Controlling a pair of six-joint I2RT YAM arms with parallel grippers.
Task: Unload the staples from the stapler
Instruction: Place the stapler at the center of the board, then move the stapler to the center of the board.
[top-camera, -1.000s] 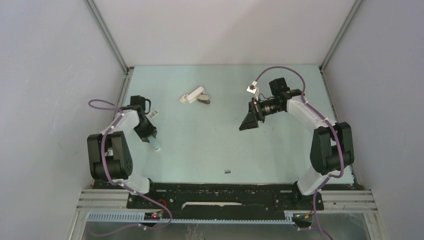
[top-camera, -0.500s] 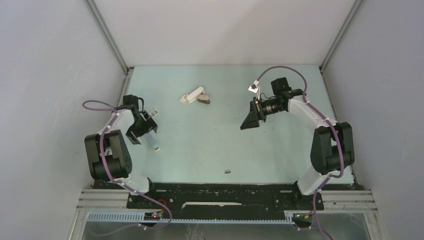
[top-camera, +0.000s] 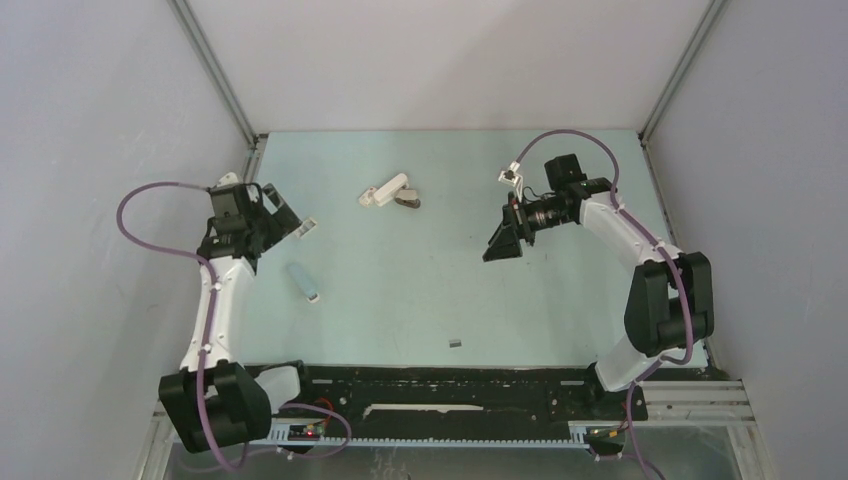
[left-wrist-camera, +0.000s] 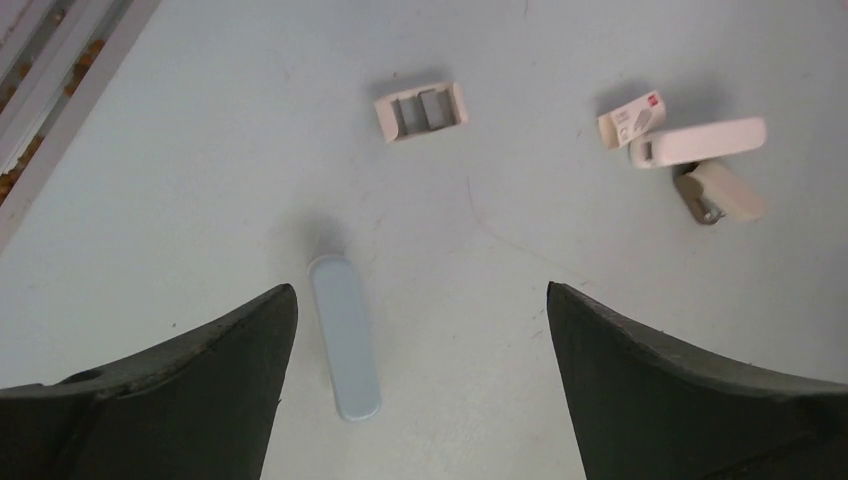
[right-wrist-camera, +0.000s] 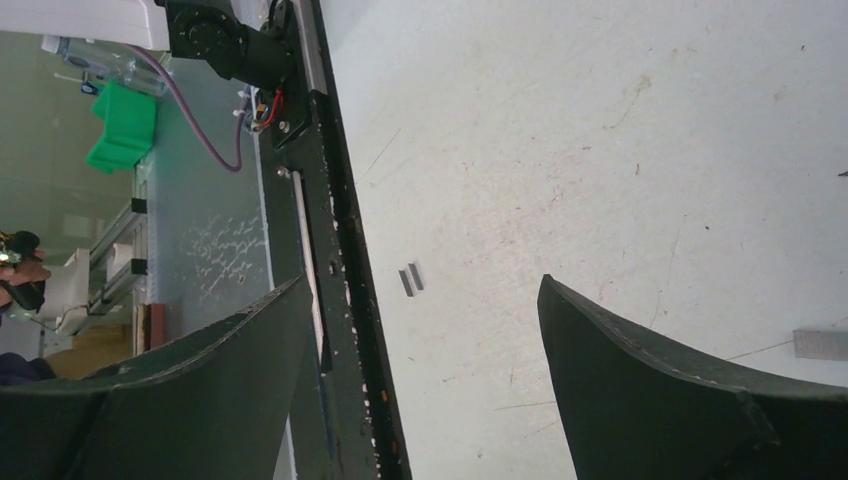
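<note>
A slim light-blue stapler (top-camera: 302, 281) (left-wrist-camera: 344, 338) lies flat on the table at the left, free of both grippers. My left gripper (top-camera: 283, 213) (left-wrist-camera: 420, 290) hangs above and behind it, open and empty. Two tiny dark grey staples strips (top-camera: 455, 342) (right-wrist-camera: 411, 280) lie side by side near the table's front edge. Another grey strip (right-wrist-camera: 820, 344) shows at the right edge of the right wrist view. My right gripper (top-camera: 497, 245) (right-wrist-camera: 422, 286) hovers over the right half of the table, open, holding nothing.
A beige stapler (top-camera: 385, 189) (left-wrist-camera: 700, 140) and a smaller tan one (top-camera: 407, 200) (left-wrist-camera: 718, 192) lie at the back centre, next to a white-and-red box (left-wrist-camera: 632, 118). A small beige slotted piece (top-camera: 305, 226) (left-wrist-camera: 421, 108) lies beside the left gripper. A metal rail (left-wrist-camera: 50, 110) edges the table's left.
The left gripper opened and let go of the blue stapler, which now lies on the table. The left arm rose and drew back to the left. The right arm barely moved.
</note>
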